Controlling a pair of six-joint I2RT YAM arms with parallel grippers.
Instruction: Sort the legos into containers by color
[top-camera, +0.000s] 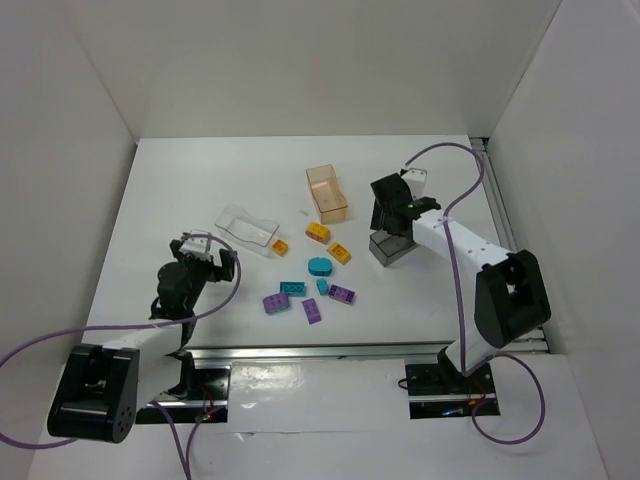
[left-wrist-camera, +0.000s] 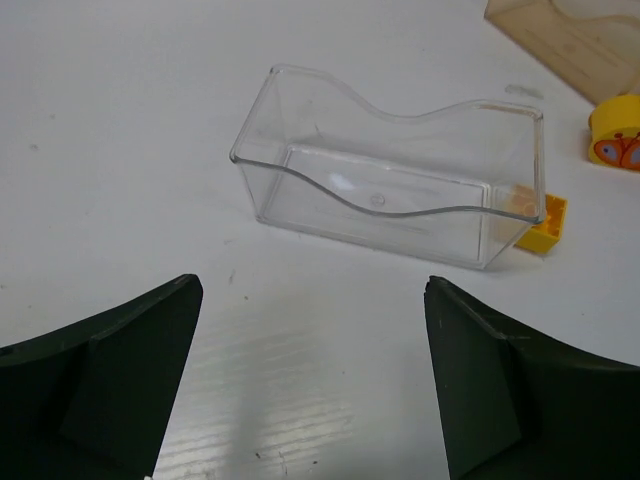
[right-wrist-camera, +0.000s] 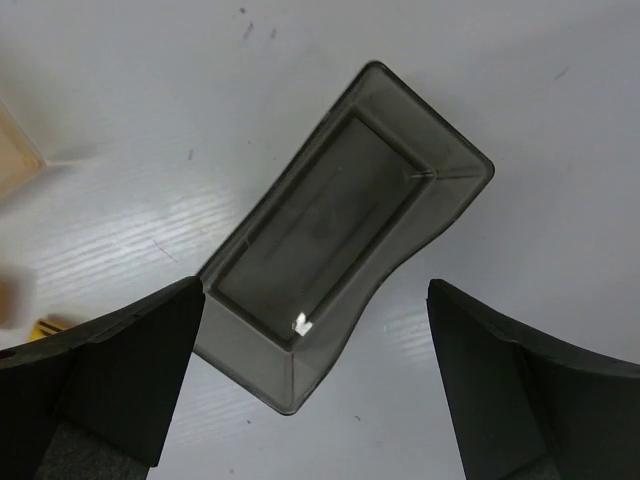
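My left gripper (top-camera: 212, 252) is open and empty, low over the table just short of the clear bin (top-camera: 247, 228). The left wrist view shows that bin (left-wrist-camera: 390, 185) empty, ahead of the open fingers (left-wrist-camera: 312, 380), with an orange brick (left-wrist-camera: 542, 222) against its right end. My right gripper (top-camera: 394, 216) is open and empty above the dark grey bin (top-camera: 390, 247), which is empty in the right wrist view (right-wrist-camera: 340, 220) and partly between the fingers (right-wrist-camera: 315, 380). The peach bin (top-camera: 326, 193) stands empty behind the bricks. Orange (top-camera: 318, 232), teal (top-camera: 319, 265) and purple (top-camera: 312, 311) bricks lie loose at the centre.
White walls enclose the table on the left, back and right. A metal rail (top-camera: 320, 352) runs along the near edge. The right arm's purple cable (top-camera: 462, 190) loops above the table's right side. The peach bin's corner (left-wrist-camera: 570, 40) shows at the top right of the left wrist view.
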